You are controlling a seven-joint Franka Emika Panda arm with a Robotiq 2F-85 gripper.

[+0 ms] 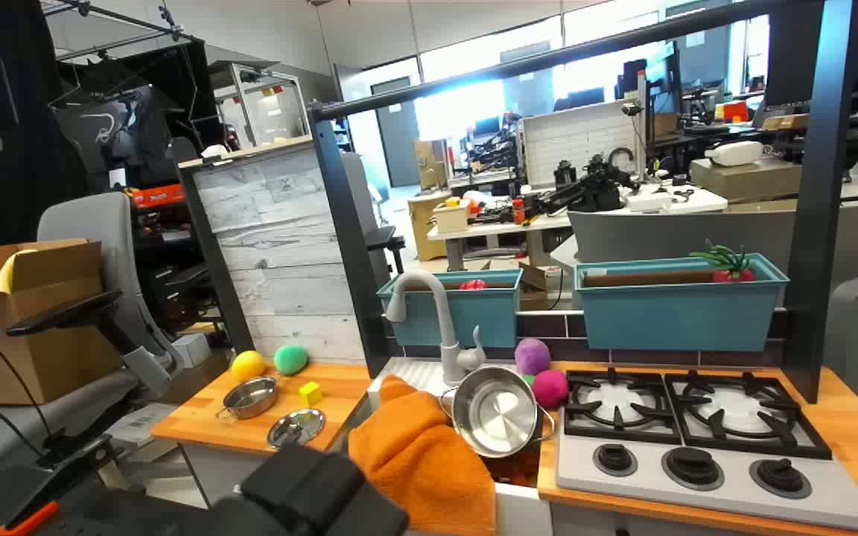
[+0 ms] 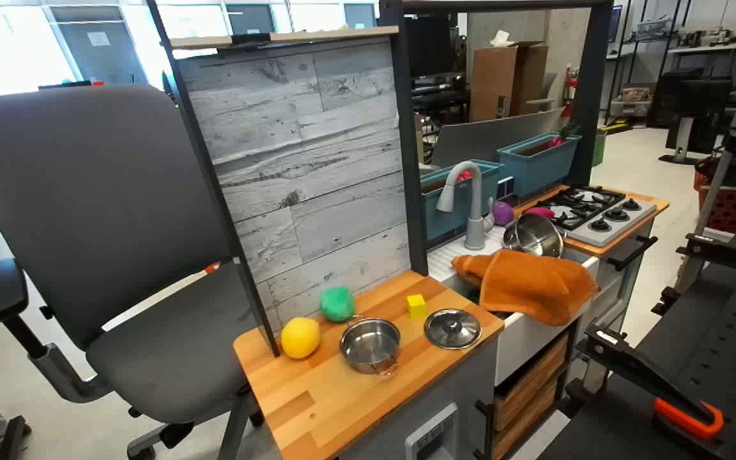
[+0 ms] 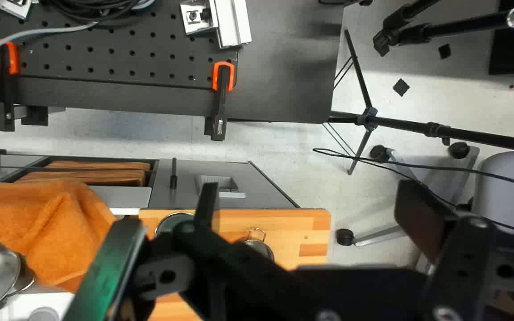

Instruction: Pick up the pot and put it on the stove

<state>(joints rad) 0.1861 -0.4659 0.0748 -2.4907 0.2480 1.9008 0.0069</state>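
At the sink (image 2: 516, 348), a tilted steel pot (image 1: 496, 413) could be snagged by the adjacent orange towel (image 1: 421, 454); the end effector (image 3: 283, 203) is spread.

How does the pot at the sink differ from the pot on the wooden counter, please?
The sink pot is tilted, while the counter pot stands upright. The sink pot looks deeper and larger; the counter pot is shallower. An orange towel lies beside the sink pot, a lid near the counter pot. Both are shiny silver, uncovered, with loop handles.
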